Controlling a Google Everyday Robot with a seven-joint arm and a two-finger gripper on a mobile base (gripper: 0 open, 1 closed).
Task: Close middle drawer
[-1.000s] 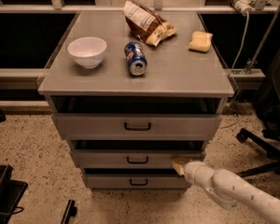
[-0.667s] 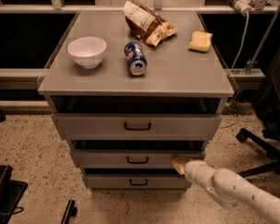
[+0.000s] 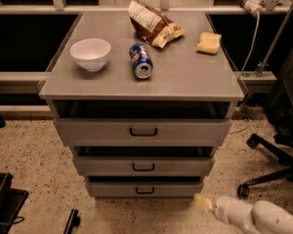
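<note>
A grey cabinet (image 3: 195,79) fills the middle of the frame, with 3 stacked drawers in its front. The middle drawer (image 3: 176,165) has a small dark loop handle (image 3: 143,167) at its centre and a dark gap along its upper edge. The top drawer (image 3: 185,130) sits above it and the lowest drawer (image 3: 176,189) below. On the cabinet top stand a white bowl (image 3: 90,53) at the left, a blue can (image 3: 141,67) lying on its side near the centre, a crumpled snack bag (image 3: 153,23) behind it and a yellow sponge (image 3: 208,43) at the right. The gripper (image 3: 203,202) is at the lower right of the frame, over the speckled floor (image 3: 29,155), below and right of the lowest drawer and apart from all 3 fronts. A chair base (image 3: 263,165) stands at the right edge.
</note>
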